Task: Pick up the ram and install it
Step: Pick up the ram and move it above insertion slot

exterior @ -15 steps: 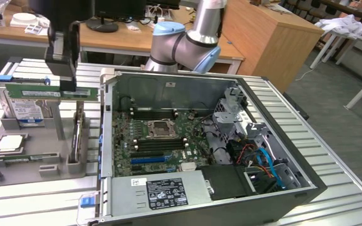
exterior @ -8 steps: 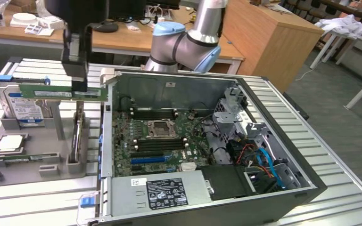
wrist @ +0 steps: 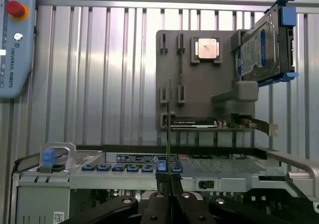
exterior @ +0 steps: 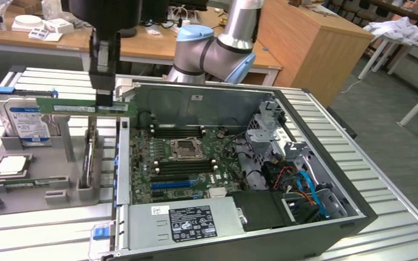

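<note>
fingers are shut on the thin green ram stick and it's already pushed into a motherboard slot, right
No. The fingers are shut on the thin green ram stick, but it hangs in the air outside the open computer case, as the exterior view shows.

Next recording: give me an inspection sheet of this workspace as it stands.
Surface: ribbed metal table carrying a grey tray and an open case.
Job's things: ram held level in the air, not in the motherboard.
Clutter: hard drive and CPU on the tray.
Grippers: gripper shut on the ram.
Cables: blue and orange cables inside the case.
Surroundings: wooden desks; teach pendant.
</note>
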`<state>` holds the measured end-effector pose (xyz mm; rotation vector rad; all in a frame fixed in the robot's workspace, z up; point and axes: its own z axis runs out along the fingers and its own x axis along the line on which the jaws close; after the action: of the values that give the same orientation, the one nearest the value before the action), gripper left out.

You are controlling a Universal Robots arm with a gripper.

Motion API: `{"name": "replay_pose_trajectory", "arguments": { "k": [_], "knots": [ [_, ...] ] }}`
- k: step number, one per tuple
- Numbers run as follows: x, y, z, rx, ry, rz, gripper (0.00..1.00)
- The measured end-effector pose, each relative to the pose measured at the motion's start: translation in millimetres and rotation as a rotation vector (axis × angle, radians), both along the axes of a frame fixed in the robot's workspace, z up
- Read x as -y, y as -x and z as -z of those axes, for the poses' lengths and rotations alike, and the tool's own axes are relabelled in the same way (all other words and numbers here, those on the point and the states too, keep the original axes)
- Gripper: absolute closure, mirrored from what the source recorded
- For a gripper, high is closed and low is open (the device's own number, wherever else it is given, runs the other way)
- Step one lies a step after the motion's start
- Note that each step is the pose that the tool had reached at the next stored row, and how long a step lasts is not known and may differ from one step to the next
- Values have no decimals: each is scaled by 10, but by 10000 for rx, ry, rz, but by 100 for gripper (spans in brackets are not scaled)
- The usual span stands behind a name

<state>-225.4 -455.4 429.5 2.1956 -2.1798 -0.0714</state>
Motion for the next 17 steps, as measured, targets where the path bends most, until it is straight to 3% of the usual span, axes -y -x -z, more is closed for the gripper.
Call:
{"name": "replay_pose_trajectory", "arguments": {
  "k": [17],
  "knots": [
    [0, -395, 0, -30, 0, 1, 88]
  ]
}}
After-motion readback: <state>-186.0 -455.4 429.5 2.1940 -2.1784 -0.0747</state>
